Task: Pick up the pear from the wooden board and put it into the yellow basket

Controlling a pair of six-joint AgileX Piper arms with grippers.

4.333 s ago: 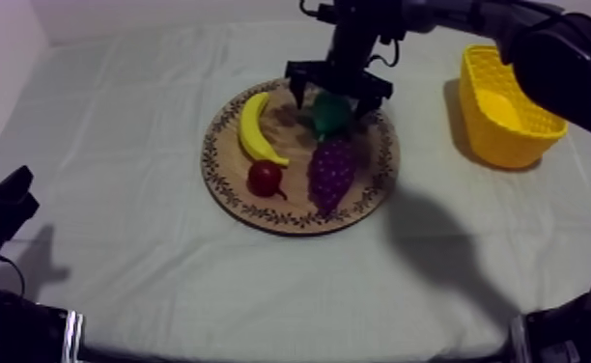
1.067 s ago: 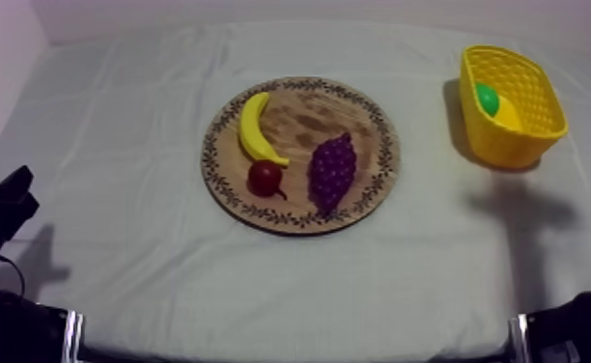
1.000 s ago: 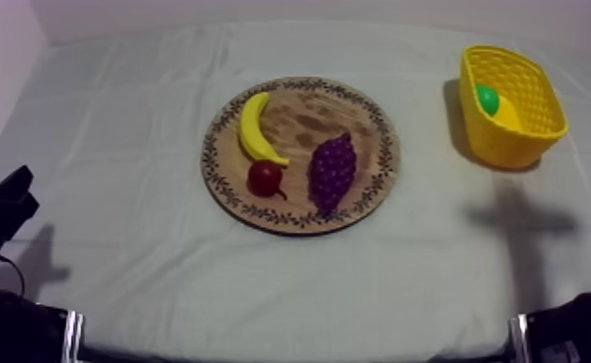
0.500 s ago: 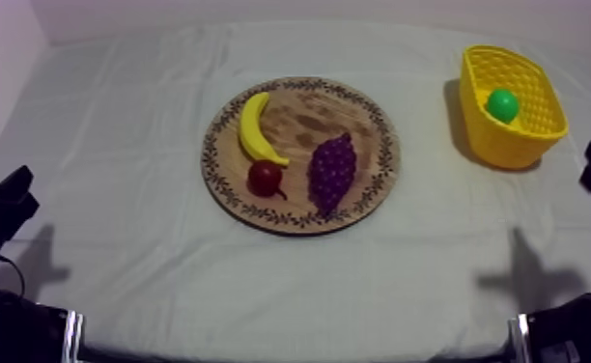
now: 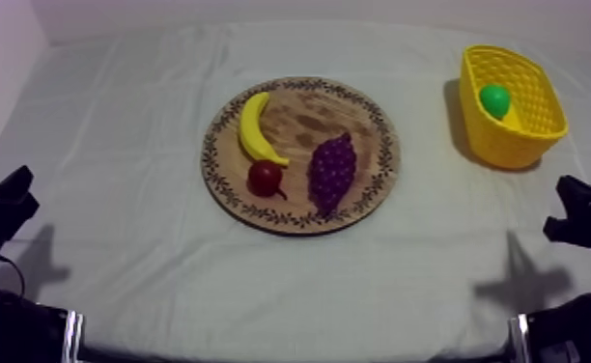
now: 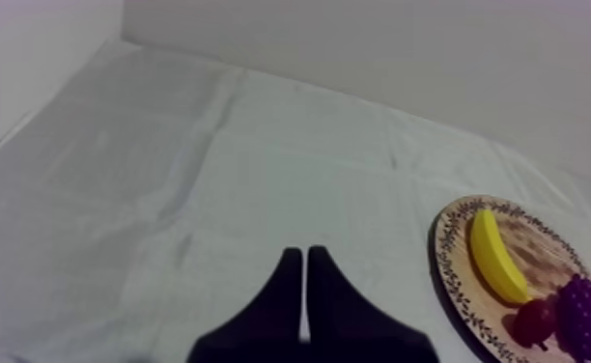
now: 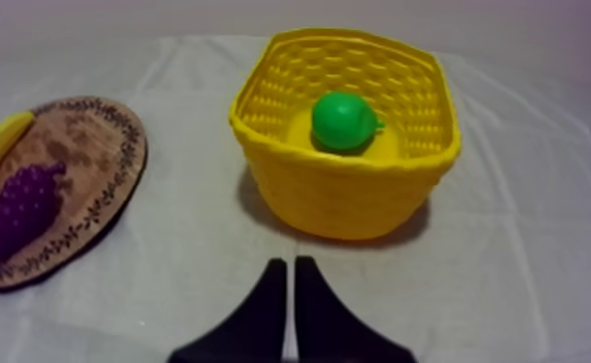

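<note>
the pear lies inside the basket, which stands at the right side of the counter. my right fingers are pressed together on nothing, low over the counter just in front of the basket. my left fingers are likewise clenched and empty, well apart from the board, which carries the banana, grapes and small red fruit.

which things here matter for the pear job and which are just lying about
For the job: pear, yellow basket holding it, wooden board.
Just lying about, all on the board: banana, small red fruit, bunch of grapes.
</note>
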